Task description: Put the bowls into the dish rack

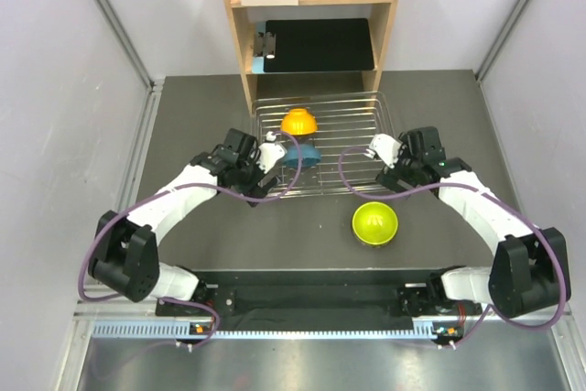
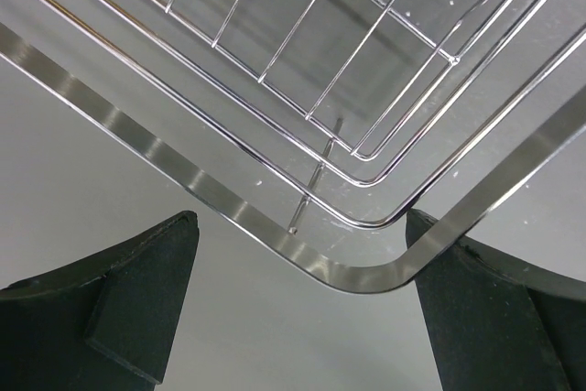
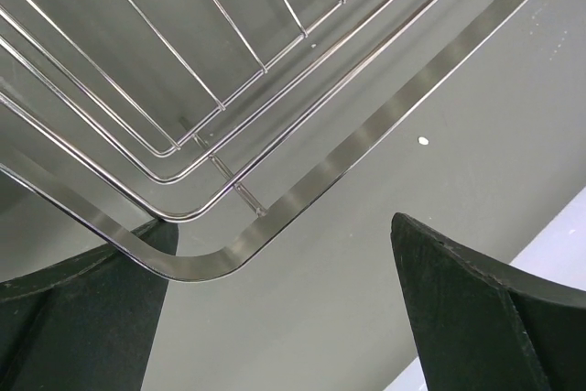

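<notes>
Dark grey table (image 1: 275, 254) inside a white-walled cell, wooden shelf (image 1: 245, 52) at the far edge. Just in front of the shelf: dish rack (image 1: 352, 112), silver wire. Inside the rack, left half: orange bowl (image 1: 299, 122) at the back, blue bowl (image 1: 304, 155) just nearer. On bare table, near the rack's front right corner but apart from it: lime-green bowl (image 1: 375, 223). No other bowls in view. Two loaded, at least one to go, by the look of it.

Risks: snagging the rack rim on closing or pulling sideways from here, dragging the rack and tipping the two loaded bowls. Likely cause: fingers set either side of the corners. Also clipping the lime-green bowl with the right arm (image 1: 476, 203) on a low sweep.

Left hand (image 1: 267, 158): at the rack's near left corner, close to the blue bowl, spread wide, empty, corner rim between the fingers in the wrist view. Right hand (image 1: 383, 153): at the near right corner, likewise spread wide, gripping nothing. Both elbows bent outward.
</notes>
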Tool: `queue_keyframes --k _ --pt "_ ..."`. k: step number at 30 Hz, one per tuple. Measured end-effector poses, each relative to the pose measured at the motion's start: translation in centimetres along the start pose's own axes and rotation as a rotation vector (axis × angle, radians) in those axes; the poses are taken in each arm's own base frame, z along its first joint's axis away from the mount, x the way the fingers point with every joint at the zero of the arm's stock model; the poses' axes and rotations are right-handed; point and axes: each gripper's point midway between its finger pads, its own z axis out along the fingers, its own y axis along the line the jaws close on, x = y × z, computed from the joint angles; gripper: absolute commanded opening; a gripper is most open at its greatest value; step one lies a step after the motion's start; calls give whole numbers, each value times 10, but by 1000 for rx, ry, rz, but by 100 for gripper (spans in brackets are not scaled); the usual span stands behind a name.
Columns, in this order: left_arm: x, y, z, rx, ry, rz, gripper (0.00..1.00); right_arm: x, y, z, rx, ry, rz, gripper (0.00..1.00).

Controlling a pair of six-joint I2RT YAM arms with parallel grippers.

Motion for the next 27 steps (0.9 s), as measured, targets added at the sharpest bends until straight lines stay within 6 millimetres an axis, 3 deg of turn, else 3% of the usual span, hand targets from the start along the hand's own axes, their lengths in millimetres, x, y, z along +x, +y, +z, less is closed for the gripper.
queue_keyframes --k 18,22,27 --pt "-5 6 8 -14 7 -6 99 -4 5 2 -30 -10 28 100" --pt "-18 3 -5 0 -59 7 99 -9 -1 -13 -15 -20 22 100" --pt "-40 -2 -40 15 -197 43 99 -25 -18 -48 54 -81 7 100"
